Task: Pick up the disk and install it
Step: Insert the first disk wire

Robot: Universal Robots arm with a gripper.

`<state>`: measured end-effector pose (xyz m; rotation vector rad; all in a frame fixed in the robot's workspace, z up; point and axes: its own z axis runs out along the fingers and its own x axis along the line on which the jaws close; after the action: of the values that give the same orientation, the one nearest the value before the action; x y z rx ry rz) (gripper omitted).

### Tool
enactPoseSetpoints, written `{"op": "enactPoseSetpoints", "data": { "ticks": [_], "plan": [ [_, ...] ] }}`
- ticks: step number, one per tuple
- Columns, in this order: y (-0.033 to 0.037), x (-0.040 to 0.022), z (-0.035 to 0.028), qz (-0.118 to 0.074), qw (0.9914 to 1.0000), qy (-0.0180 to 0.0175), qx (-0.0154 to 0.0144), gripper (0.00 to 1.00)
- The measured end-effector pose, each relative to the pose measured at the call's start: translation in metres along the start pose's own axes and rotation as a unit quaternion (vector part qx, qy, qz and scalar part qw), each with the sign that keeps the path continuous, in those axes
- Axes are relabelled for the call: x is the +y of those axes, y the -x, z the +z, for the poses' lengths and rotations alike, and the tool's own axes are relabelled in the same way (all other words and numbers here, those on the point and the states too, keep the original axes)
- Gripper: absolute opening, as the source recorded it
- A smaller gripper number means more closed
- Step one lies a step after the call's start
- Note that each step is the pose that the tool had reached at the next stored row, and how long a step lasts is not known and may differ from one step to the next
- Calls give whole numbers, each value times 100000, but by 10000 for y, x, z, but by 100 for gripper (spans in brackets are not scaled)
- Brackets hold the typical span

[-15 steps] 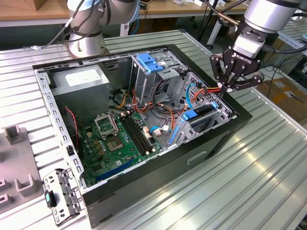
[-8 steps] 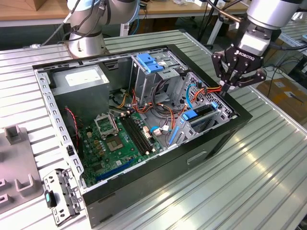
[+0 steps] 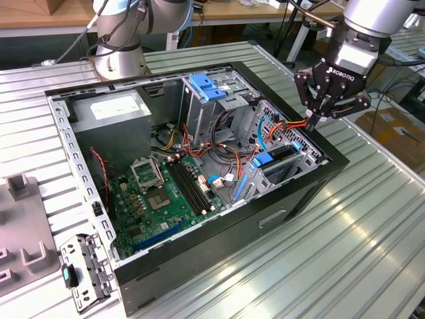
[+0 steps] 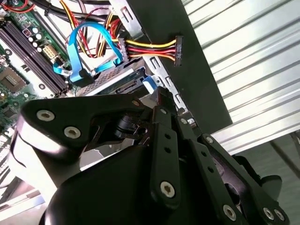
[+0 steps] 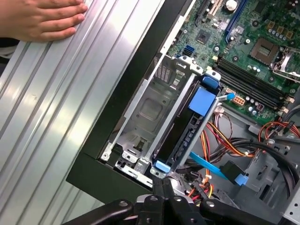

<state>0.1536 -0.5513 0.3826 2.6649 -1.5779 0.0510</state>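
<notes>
An open computer case on a ribbed metal table shows its green motherboard and grey power-supply box.

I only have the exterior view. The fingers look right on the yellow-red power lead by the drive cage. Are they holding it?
Observer: No. In the second wrist view the lead's connector lies on the black case rim, apart from the gripper.
Operator: Anyone near the cell?
Observer: Yes. The first wrist view shows a person's hand lying flat on the ribbed table beside the case.
Operator: Is the outer bay, against the case wall, occupied?
Observer: In the first wrist view that bay is bare metal. The slot next to it holds a dark block with blue clips.
</notes>
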Motion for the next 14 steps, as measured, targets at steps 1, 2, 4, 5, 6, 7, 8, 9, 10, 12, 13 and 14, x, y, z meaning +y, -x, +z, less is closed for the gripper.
{"op": "enactPoseSetpoints", "data": {
  "ticks": [1, 2, 4, 5, 6, 7, 8, 9, 10, 12, 13, 14],
  "plan": [
    [0, -30, 0, -190, 100000, -8, 6, 11],
    [-2, -57, 0, -312, 100000, -16, 7, 11],
    [-1, -88, 0, -476, 99999, -25, 12, 11],
    [-1, -94, 1, -571, 99998, -29, 7, 11],
    [-1, -94, 1, -781, 99997, -39, 14, 11],
    [-1, -94, 0, -1213, 99993, -59, 27, 11],
    [-1, -95, -4, -1760, 99984, -86, 46, 11],
    [-1, -95, -8, -2392, 99971, -117, 57, 11],
    [-1, -94, -14, -3185, 99949, -160, 71, 11],
    [-1, -95, -18, -4727, 99888, -244, 90, 11],
    [-2, -95, -19, -5307, 99859, -271, 104, 11],
    [-4, -99, -20, -5792, 99832, -290, 126, 11]
  ]
}}
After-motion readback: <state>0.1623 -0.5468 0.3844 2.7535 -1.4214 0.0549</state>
